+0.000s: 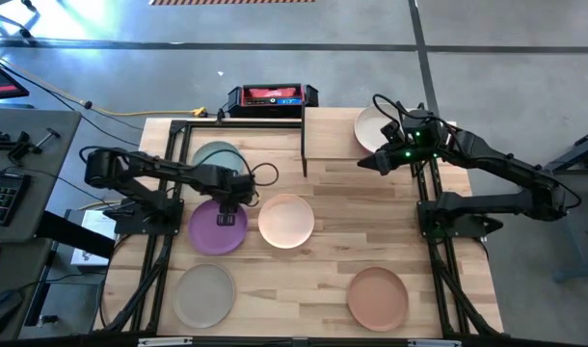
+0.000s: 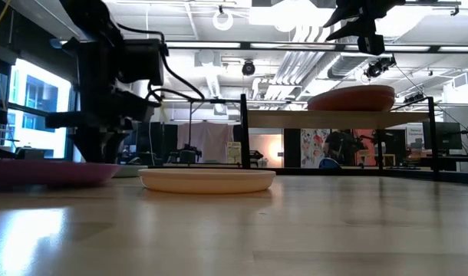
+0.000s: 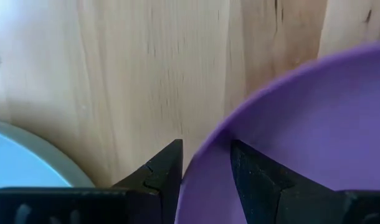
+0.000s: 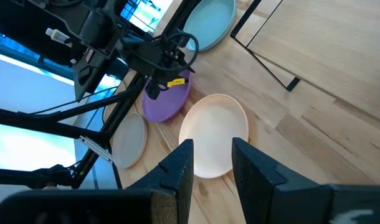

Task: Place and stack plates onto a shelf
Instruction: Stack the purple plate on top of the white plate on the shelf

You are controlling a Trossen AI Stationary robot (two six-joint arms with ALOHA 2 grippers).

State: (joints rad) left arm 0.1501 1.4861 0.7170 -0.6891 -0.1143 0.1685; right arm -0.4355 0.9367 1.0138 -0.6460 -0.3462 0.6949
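Light wooden shelf on black legs point(image 1: 330, 130) at 12 o'clock, one round cream plate point(image 1: 371, 127) on it; purple point(image 1: 217, 229), teal point(image 1: 215, 156), peach point(image 1: 286, 221), grey-beige point(image 1: 204, 295), terracotta point(image 1: 377, 297) plates flat on desk.

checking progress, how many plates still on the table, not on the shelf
5: teal plate by the shelf, purple plate at the left gripper, peach plate mid-table, beige plate and terracotta plate nearest the front edge.

1. Both arms are dark, matte black, with chunky jointed links.
2. Thin black cables loop beside the left end effector point(image 1: 227, 204).
3. Green lights glow near the right end effector point(image 1: 373, 162).
4. Fingers point(image 4: 179, 167) are black and wedge-shaped.
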